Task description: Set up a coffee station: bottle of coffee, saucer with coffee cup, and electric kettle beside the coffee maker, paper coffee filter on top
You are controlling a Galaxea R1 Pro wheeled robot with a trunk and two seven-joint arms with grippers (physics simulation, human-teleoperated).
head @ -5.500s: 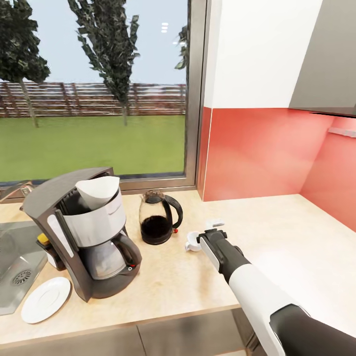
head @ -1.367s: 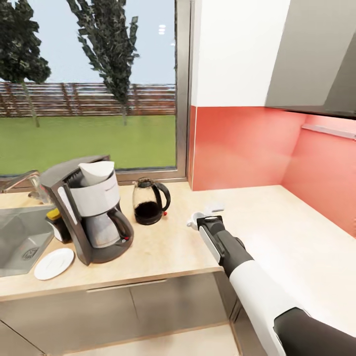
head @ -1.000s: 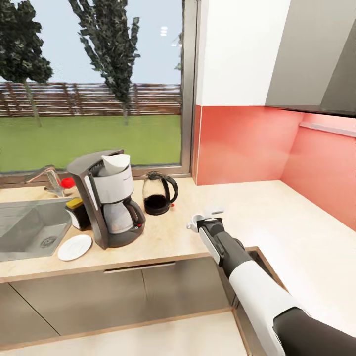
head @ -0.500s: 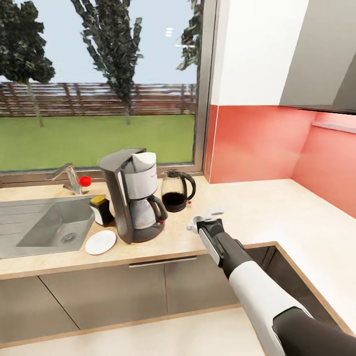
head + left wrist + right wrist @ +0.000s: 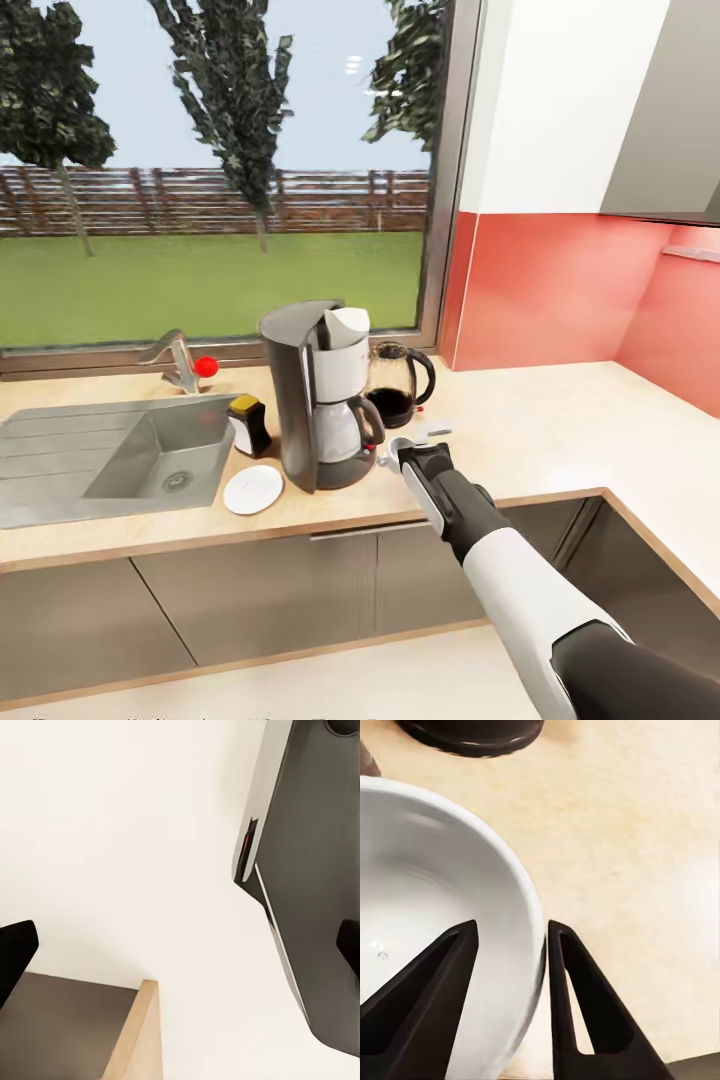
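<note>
Right wrist: coffee cup (image 5: 435,907) rim apparently pinched inside hand (image 5: 510,945)

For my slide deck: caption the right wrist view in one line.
Right gripper pinching the white cup's rim, one finger inside, one outside, above the beige countertop.

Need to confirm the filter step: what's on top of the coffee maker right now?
A white paper coffee filter stands in the top of the coffee maker. Its lower part is hidden inside the basket.
</note>
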